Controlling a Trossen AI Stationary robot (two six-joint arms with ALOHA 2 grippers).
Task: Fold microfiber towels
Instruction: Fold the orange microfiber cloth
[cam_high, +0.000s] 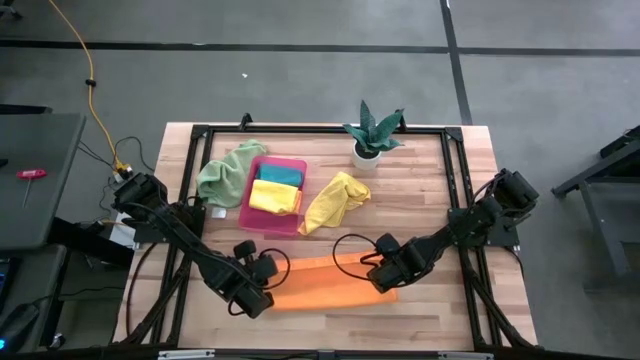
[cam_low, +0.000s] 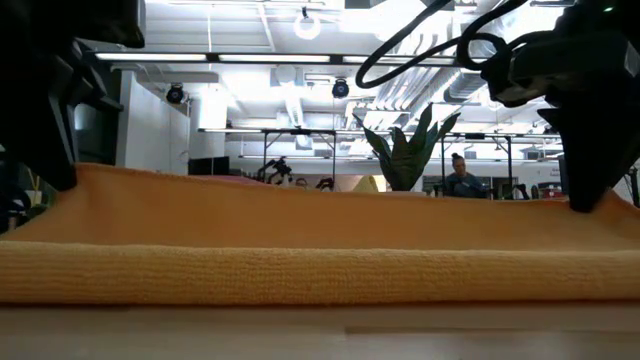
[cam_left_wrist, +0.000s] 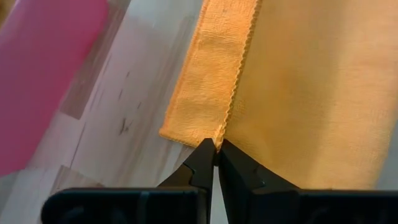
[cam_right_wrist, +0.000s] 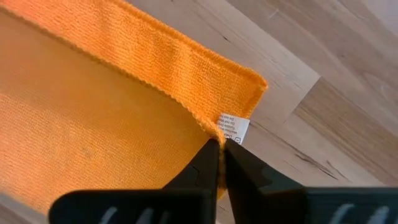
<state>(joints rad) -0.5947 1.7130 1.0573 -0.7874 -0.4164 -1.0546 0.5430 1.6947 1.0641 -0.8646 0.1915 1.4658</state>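
Left gripper (cam_left_wrist: 216, 148) and right gripper (cam_right_wrist: 221, 144) are each pinched tight on an upper-layer corner of the orange towel (cam_high: 330, 283), lying half-folded at the table's (cam_high: 440, 200) near edge. It looks light and floppy, so corner grips seem best.

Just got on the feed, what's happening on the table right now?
Both arms are working the orange towel at the front of the table. The left end effector and the right end effector each pinch an edge at opposite ends of it, and it already lies folded over lengthwise. A yellow towel and a green towel lie loose farther back; the pink tray holds folded yellow and teal ones.
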